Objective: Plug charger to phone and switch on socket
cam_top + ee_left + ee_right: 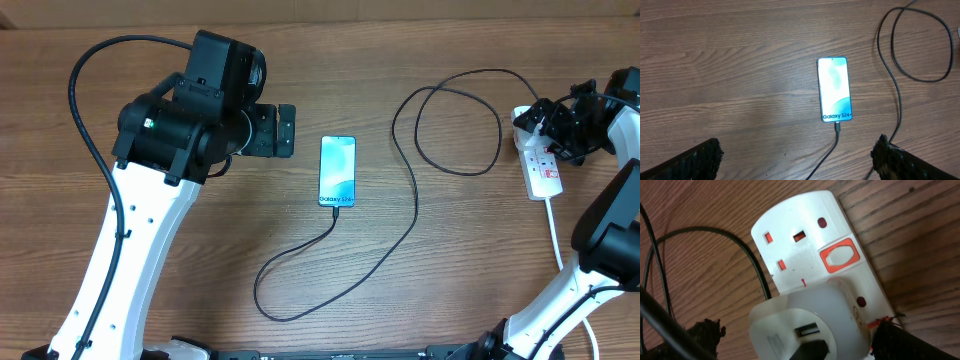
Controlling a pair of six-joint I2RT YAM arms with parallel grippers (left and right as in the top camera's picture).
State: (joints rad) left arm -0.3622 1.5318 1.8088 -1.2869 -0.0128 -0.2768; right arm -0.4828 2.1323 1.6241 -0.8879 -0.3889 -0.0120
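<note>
The phone [338, 172] lies face up mid-table with its light-blue screen lit, also visible in the left wrist view [835, 89]. The charger's black cable [414, 205] has its connector tip [838, 128] in the phone's near end. It loops across the table to the socket [543, 166]. My left gripper [283, 131] is open just left of the phone, holding nothing. My right gripper [547, 124] is open over the socket's far end. In the right wrist view its fingers [902, 339] flank a white adapter [807, 322] seated in the socket [800, 240]. A red-framed switch [840, 256] shows beside it.
The socket's white cord [556, 235] runs toward the table's front right. Slack charger cable forms a loop [455, 120] at the back right and another [290, 300] near the front. Both arm bases stand at the front corners.
</note>
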